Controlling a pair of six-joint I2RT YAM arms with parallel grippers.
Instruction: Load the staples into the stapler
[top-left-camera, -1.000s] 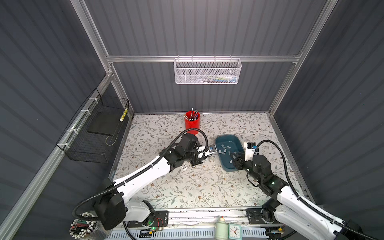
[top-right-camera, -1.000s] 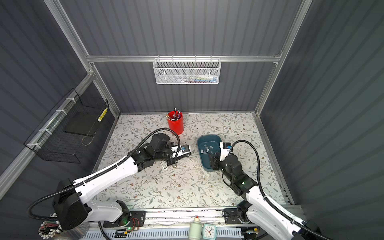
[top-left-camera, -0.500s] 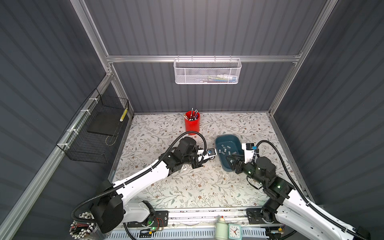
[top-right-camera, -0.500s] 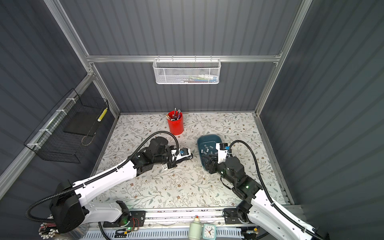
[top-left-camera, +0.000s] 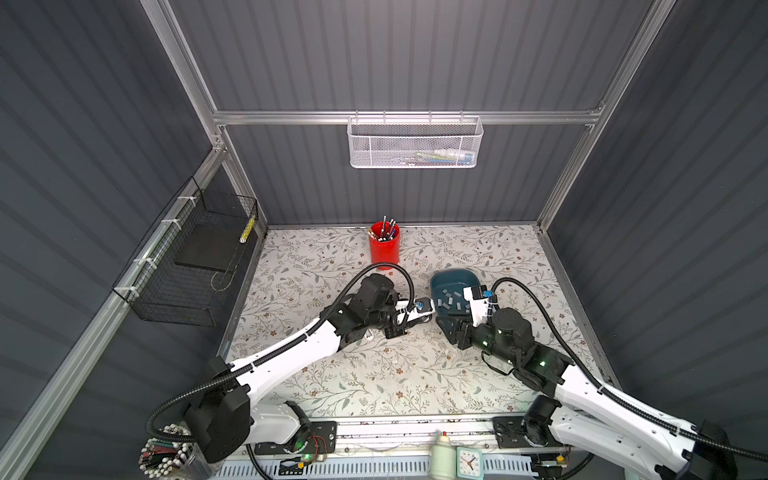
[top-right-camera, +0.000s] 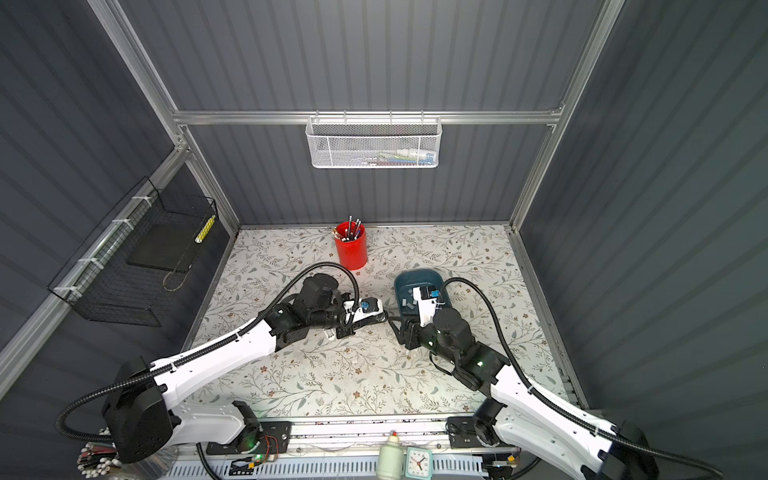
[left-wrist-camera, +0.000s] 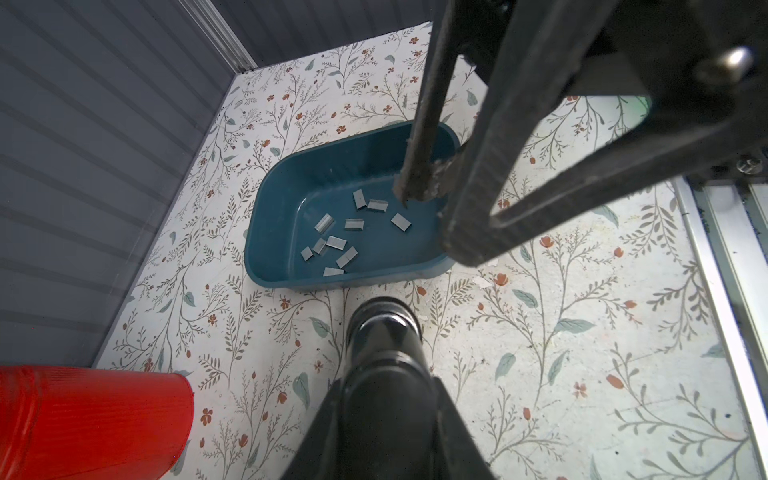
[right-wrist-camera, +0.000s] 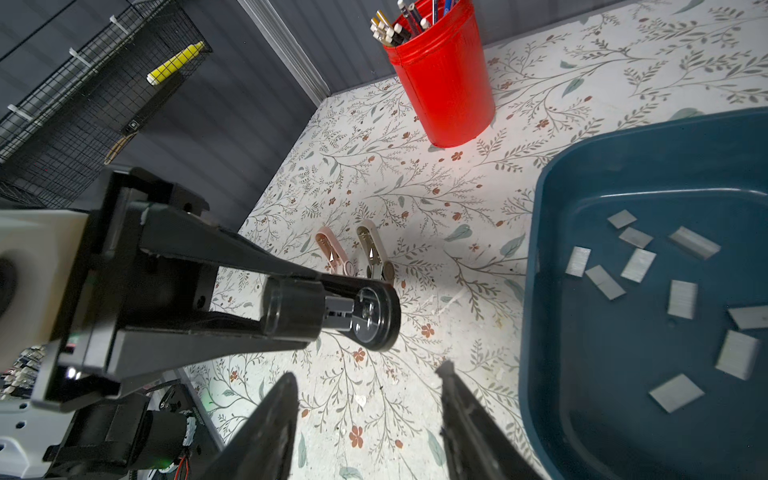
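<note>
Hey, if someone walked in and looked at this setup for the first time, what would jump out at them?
The bright red cup of pencils at the back of the floral table stands out most. Next, the teal tray right of centre, scattered with grey staples, and the left gripper clamping a black stapler beside it.

Bright, even light (edges warped)

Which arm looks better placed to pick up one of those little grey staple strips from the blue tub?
The right arm. The right gripper hangs open and empty beside the blue tub holding the staples; the left gripper is shut on what looks like the black stapler.
</note>
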